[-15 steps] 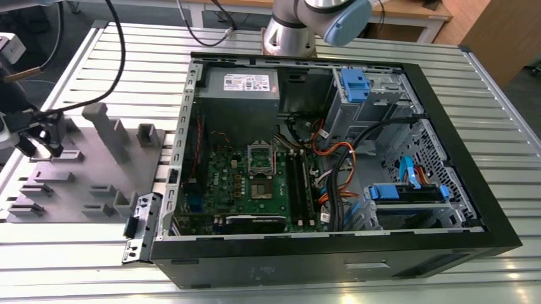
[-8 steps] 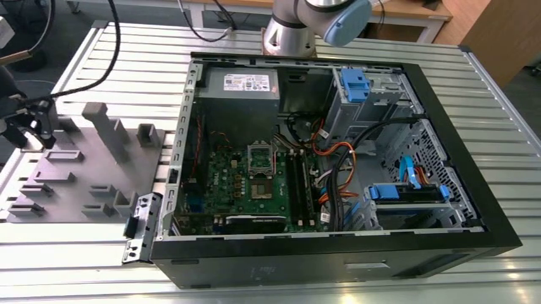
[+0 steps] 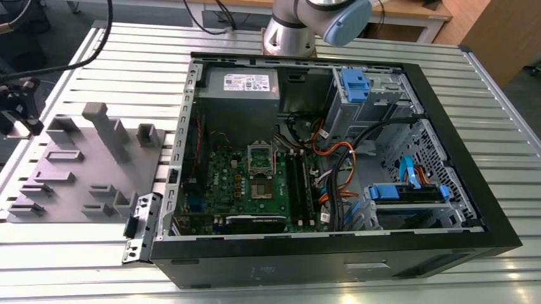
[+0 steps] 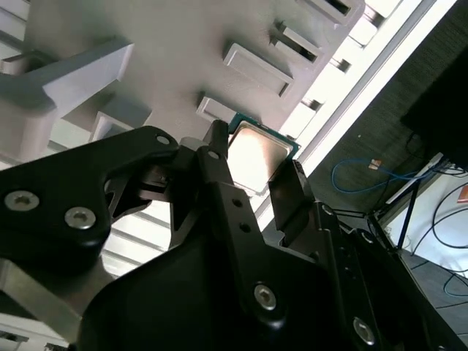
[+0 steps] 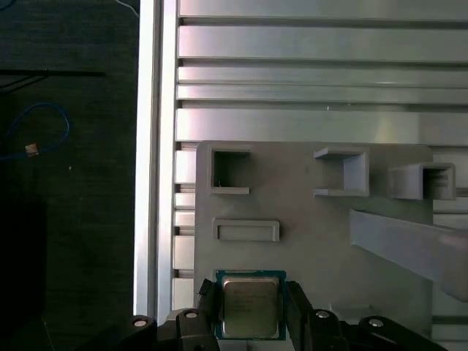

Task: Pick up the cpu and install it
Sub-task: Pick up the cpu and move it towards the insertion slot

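I put the job at its early stage: the pick is under way and the install has not begun. The gripper (image 4: 254,162) has its two black fingers (image 5: 207,303) clenched against opposite edges of the cpu (image 5: 250,307), so I call that a grasp. The chip sits between them with its silvery top facing up and its green rim showing, over the corner of the grey tray (image 5: 314,234) that lies beside the edge of the slatted table (image 5: 307,73). From these angles I can say that the chip has cleared its tray pocket.

What is left is the whole carry and the seating. In the exterior view the tray (image 3: 76,168) lies at about nine o'clock from the open computer case (image 3: 338,250), well apart from the socket (image 3: 260,161). That socket sits near the middle of the green motherboard (image 3: 228,183) with nothing seated in it.

As for pose, the arm's base (image 3: 287,35) stands at twelve o'clock from the case. The first wrist view looks flat down onto the tray, so I judge the tool to be pointing straight down, with the fingers well above the tray surface.
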You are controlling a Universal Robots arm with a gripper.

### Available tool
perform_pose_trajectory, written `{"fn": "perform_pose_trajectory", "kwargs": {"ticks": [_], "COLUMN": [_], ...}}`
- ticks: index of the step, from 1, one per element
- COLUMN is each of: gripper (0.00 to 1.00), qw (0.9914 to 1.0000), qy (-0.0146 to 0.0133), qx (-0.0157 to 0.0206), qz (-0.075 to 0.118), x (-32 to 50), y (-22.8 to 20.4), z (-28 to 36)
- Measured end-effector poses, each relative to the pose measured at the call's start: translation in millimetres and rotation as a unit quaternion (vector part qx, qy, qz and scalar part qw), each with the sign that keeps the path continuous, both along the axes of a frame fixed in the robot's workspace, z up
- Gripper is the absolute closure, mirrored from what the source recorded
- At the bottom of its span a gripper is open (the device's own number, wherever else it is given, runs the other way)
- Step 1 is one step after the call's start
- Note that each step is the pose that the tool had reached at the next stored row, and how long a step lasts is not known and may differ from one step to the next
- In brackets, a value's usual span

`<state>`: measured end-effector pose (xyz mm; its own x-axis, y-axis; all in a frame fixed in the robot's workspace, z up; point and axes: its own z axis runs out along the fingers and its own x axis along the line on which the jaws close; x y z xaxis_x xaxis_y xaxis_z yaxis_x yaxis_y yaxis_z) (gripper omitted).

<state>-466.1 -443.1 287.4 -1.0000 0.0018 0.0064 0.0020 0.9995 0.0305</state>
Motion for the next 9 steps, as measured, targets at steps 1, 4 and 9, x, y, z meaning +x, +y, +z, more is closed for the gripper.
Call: {"fn": "perform_pose_trajectory", "kwargs": {"ticks": [1, 4, 9], "gripper": [0.53, 0.53, 0.53], "qw": [1.0, 1.0, 1.0], "qy": [0.0001, 0.0001, 0.0], "qx": [0.0, 0.0, 0.0], "qz": [0.0, 0.0, 0.0], "x": [0.0, 0.0, 0.0], "y": [0.0, 0.0, 0.0], "z": [4.4, 11.7, 12.2]}}
